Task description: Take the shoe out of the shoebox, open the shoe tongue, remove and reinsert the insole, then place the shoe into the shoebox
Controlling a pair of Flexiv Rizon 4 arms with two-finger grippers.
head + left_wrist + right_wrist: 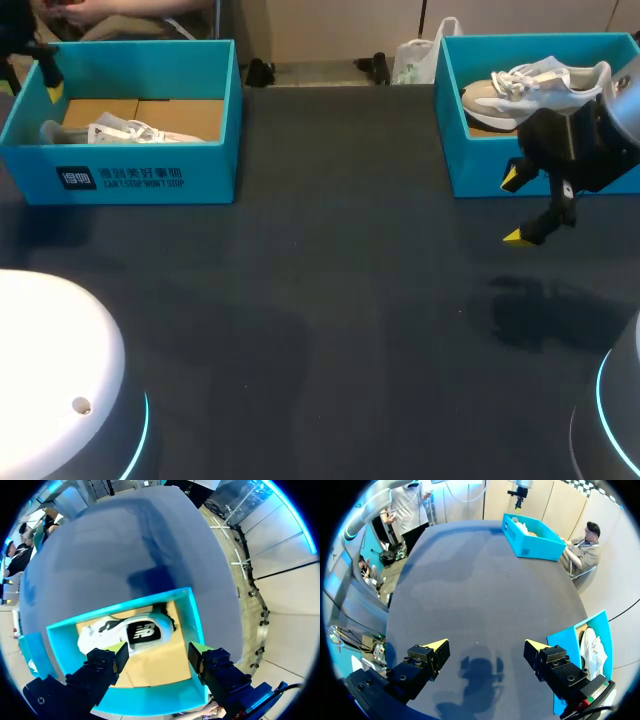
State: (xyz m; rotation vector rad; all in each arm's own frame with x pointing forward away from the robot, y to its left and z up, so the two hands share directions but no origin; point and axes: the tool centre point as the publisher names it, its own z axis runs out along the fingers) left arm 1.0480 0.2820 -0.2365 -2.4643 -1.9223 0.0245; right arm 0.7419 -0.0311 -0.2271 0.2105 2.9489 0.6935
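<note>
Not begun, I'd say: left shoe (130,132) lies in left shoebox (130,185), right shoe (540,85) in right shoebox (480,170). Left gripper (157,655) hangs above left shoe w/ jaws open & empty; right gripper (513,208) also open, over table (330,300). All 4 steps remain.

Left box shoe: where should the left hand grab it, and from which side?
Probably across its middle, from straight above: the shoe lies on its side on the box floor, walls block side approaches, and the open left hand hangs over it.
</note>
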